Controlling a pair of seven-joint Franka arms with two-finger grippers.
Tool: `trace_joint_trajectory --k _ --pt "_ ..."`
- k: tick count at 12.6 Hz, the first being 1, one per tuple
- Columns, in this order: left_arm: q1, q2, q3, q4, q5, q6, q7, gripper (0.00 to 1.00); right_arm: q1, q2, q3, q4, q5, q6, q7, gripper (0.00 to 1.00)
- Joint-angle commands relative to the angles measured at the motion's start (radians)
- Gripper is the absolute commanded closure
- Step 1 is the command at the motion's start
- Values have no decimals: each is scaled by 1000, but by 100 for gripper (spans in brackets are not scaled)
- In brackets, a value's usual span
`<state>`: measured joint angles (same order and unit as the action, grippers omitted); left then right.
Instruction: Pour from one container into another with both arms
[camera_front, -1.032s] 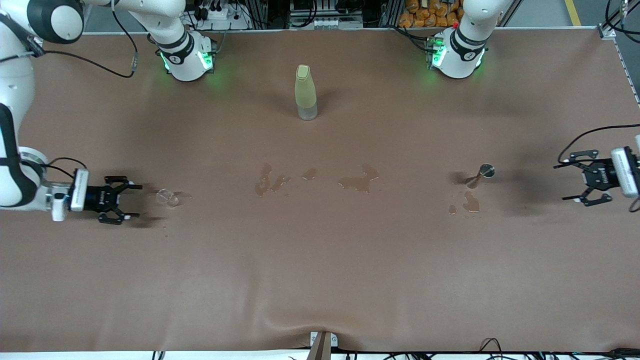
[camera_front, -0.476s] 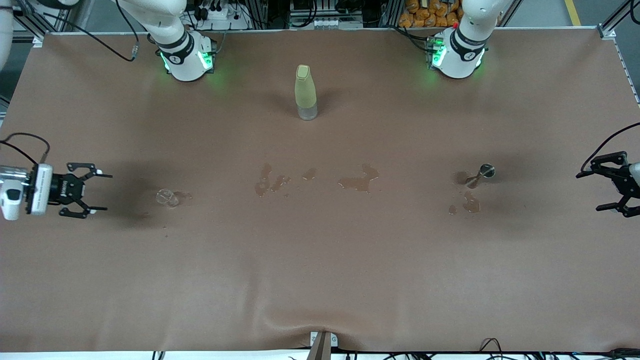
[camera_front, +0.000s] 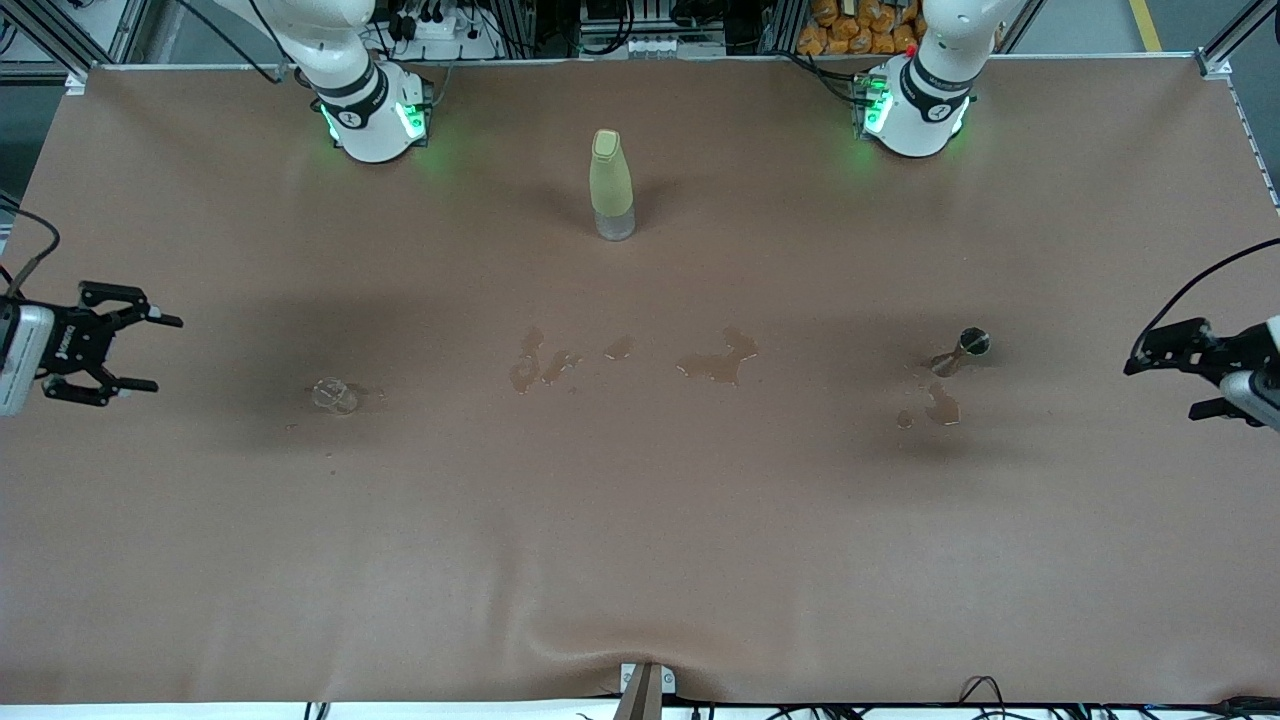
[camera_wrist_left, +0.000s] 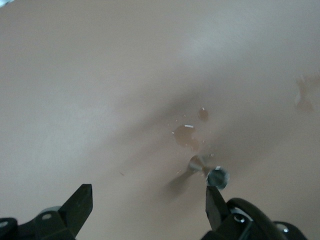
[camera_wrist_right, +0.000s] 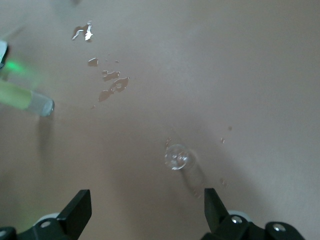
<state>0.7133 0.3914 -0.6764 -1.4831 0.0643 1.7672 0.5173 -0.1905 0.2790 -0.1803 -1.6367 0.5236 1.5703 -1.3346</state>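
1. Across the brown table (camera_front: 640, 540) in the front view, the clear glass cup (camera_front: 334, 394) stands toward the right arm's end, with nothing visible in it. The silver jigger (camera_front: 962, 351) stands toward the left arm's end, leaning a little, its round mouth showing; its contents cannot be told.
2. Between the two stands a tall yellow-green bottle (camera_front: 611, 185), upright, farther from the front camera than both vessels. Wet puddles (camera_front: 715, 360) lie mid-table, and more wet spots (camera_front: 940, 405) sit just beside the jigger, nearer the camera.
3. At the right arm's table edge, the right gripper (camera_front: 135, 350) hangs with its fingers spread and empty, well apart from the cup. The left gripper (camera_front: 1165, 380) hangs over the left arm's end, fingers spread, empty, well apart from the jigger. Wide bare cloth lies between each gripper and its vessel.
4. Seen from the left wrist, the jigger (camera_wrist_left: 206, 171) stands close by one spread fingertip (camera_wrist_left: 214, 205), untouched, with wet spots (camera_wrist_left: 186, 135) next to it.
5. Seen from the right wrist, the cup (camera_wrist_right: 176, 156) sits between the lines of the parted fingers (camera_wrist_right: 79, 210), apart from both. Its round rim shows clear; the bottle (camera_wrist_right: 25, 99) and puddles (camera_wrist_right: 112, 87) lie farther off.
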Motion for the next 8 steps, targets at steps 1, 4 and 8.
trace_joint_trajectory --k 1,4,8 --pt "-44 -14 1 20 46 -12 -231 0 66 -118 -16 -37 -92 -35 278 0" --pt "-84 -16 1 21 74 -12 -558 0 144 -202 -13 -29 -206 -38 509 0" --pt "-118 -57 -25 20 178 -14 -660 0 190 -270 1 -29 -309 -45 786 0"
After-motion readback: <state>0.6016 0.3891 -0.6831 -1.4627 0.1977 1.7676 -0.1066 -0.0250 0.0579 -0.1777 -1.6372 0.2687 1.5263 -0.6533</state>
